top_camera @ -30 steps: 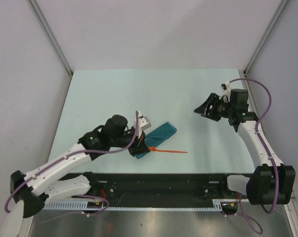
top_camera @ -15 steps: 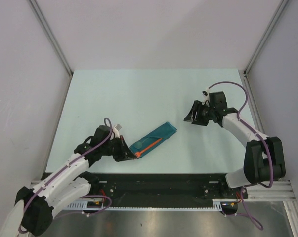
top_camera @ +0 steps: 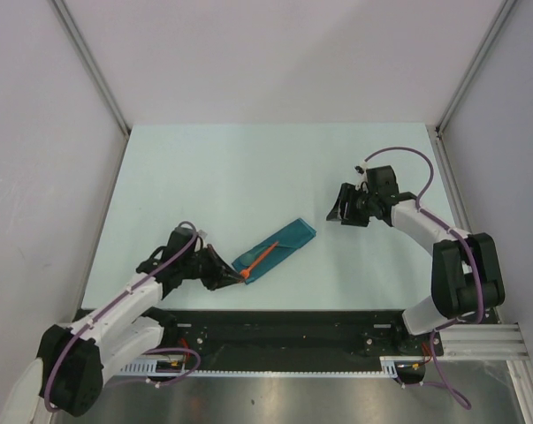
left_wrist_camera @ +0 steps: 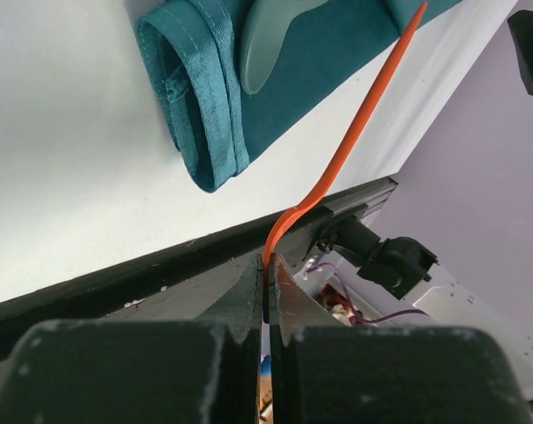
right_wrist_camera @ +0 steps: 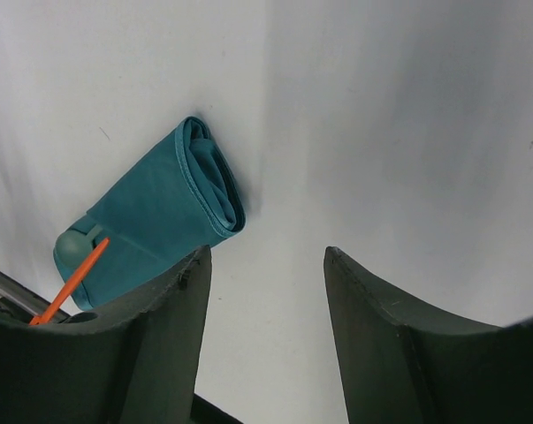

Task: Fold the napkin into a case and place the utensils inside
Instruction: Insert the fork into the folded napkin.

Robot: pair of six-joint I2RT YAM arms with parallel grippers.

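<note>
**Utensil (top_camera: 262, 259) held at the near-left end of the teal case (top_camera: 294, 236), set for the slide in**

At the near left of the table (top_camera: 248, 168), the left gripper (top_camera: 233, 277) is clamped hard on the wider head end of the orange-red utensil. In the wrist view its fingers (left_wrist_camera: 239, 300) meet on the thin plastic. From there the utensil slants up and away toward the far right, over the case's near-left end. Its tip is not tucked between the layers but shows over the top of the cloth.

The case is a long, narrow fold lying on the diagonal near the middle of the table, rolled edges showing at both ends. A pale grey-green piece (left_wrist_camera: 270, 35) sits at the near-left end, perhaps another utensil.

Well apart, off the case's far-right end, the right gripper (top_camera: 339, 215) hangs with fingers spread and nothing between them.

The step in hand looks to be the insertion. To do it well:
- line the handle up with the long axis of the case;
- keep the tip low enough to catch the opening rather than ride over the cloth;
- push slowly toward the far right, since soft fabric is likely to bunch or skid;
- let go only once most of the utensil is covered.

The idle right gripper could pin the far end.
</note>
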